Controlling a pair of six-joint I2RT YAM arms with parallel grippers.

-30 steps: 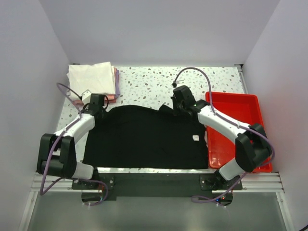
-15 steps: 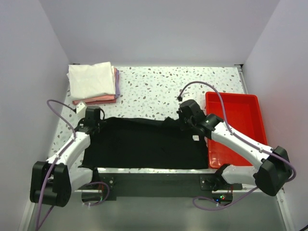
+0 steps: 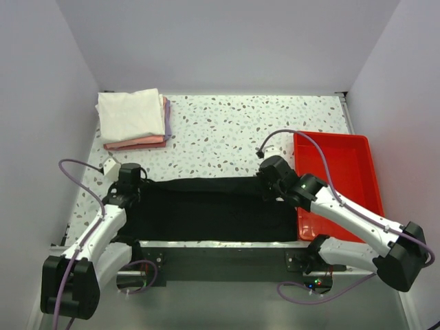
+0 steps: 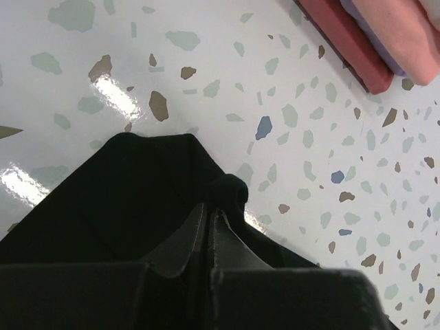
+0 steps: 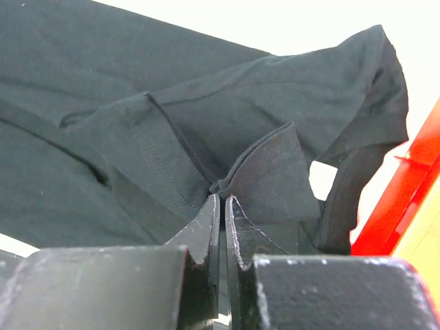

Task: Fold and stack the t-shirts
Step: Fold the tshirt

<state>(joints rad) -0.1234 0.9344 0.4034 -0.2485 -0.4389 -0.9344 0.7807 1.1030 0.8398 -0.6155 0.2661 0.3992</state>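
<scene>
Garment under work: black t-shirt (image 3: 206, 210), lying across the near part of the bench (image 3: 227, 130). It is doubled into a long band running left to right, with its right end just beside the red tray (image 3: 347, 158).

Left fingers (image 3: 128, 180) are clenched on the band's far-left corner. The left wrist view shows a small bunch of black cloth pinched at their tips, just above the speckled surface.

Right fingers (image 3: 269, 180) are clenched on the far-right corner. The right wrist view shows a fold of cloth nipped between them, with loose cloth bunched near the tray's edge.

Stack of folded t-shirts (image 3: 132, 115) sits at the far-left corner of the bench, white on top, pink and lavender beneath, well apart from the black one.
</scene>
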